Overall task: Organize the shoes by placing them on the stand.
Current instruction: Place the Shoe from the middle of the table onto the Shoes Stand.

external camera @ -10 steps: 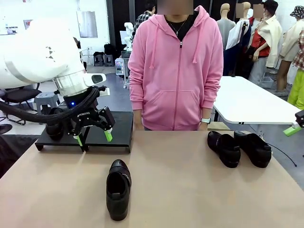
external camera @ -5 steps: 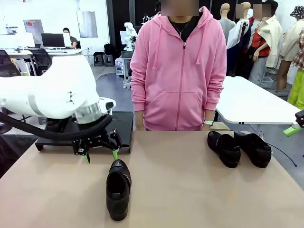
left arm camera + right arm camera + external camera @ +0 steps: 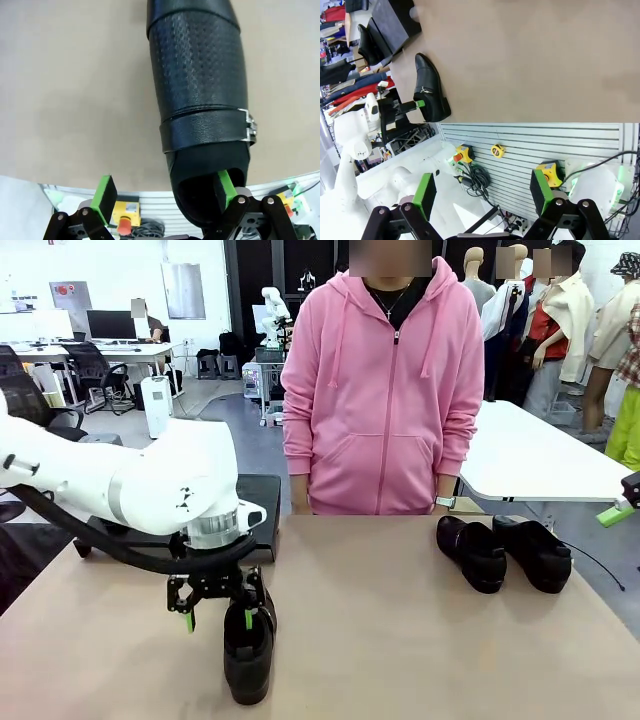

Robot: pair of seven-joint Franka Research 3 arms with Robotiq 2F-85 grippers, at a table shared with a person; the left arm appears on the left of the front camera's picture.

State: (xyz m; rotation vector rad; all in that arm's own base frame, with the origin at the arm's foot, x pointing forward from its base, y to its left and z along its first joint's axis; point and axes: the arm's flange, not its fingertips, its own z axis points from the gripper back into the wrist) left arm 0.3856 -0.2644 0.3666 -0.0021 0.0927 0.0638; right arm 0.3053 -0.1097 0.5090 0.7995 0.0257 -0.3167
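Table (image 3: 420, 640): broad tan top, a person in a pink hooded top (image 3: 385, 390) standing at its far edge, hands down, taking no part.

Left arm (image 3: 150, 485): we see it reach in over the near-left part of the table, wrist pointing down.

Stand (image 3: 262, 502): low and black, at the far-left edge, mostly behind the arm. In the right wrist view a fourth shoe (image 3: 367, 44) lies at the stand, though the picture is too small there for us to say it sits squarely on it.

Shoes: a pair at the far right, side by side and touching, inner shoe (image 3: 472, 552) and outer shoe (image 3: 535, 552), well apart from the stand. One single shoe (image 3: 248, 658) lies near the front edge, toe away from the robot.

Left gripper (image 3: 218, 618): directly over the single shoe's heel end. Fingers are spread wide. In the left wrist view one green pad (image 3: 225, 189) dips into the shoe's opening and the other pad (image 3: 105, 192) hangs outside over bare table, so the shoe's side wall stands between them. Nothing is clamped yet.

Right gripper (image 3: 482, 192): fingers wide apart, holding nothing, off past the right edge of the table.

Step in hand, as we judge it: lining up to grasp the single shoe. The next move calls for pinching the collar wall, then a lift clear of the table and a carry back and left to a free section of the stand.
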